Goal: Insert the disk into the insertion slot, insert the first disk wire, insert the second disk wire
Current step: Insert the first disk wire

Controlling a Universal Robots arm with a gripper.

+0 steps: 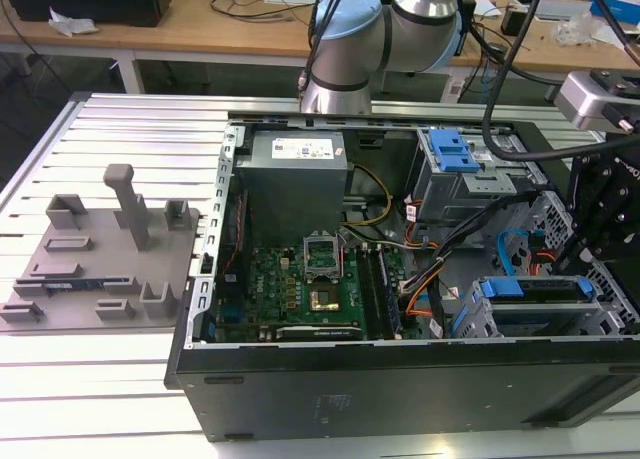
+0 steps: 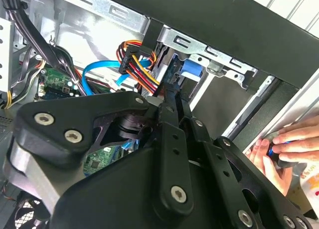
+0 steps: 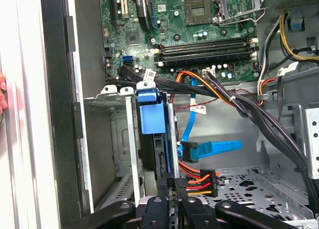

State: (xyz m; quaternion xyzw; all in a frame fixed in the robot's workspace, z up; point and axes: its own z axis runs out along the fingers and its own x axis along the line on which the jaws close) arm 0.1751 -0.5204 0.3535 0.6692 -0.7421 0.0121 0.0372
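1. One disk (image 3: pixel 149 116) sat inside the grey slot (image 3: pixel 130 154).
2. My gripper (image 3: pixel 173 191) was closed narrow, pinching the multicoloured power plug (image 3: pixel 199 181) against the disk's edge.
3. Blue cable (image 3: pixel 214 148) met the disk just beside it.

Looks like a robotics lab: slotted aluminium worktable (image 1: pixel 120 129) carrying an opened desktop computer case (image 1: pixel 400 389) and a grey fixture plate (image 1: pixel 95 269), robot arm (image 1: pixel 345 34) overhead, wooden benches (image 1: pixel 150 37) strewn with cables (image 1: pixel 250 6) behind.

print: none legible | power supply label (image 1: pixel 296 149): unreadable | white cable tag (image 3: pixel 198 109): unreadable
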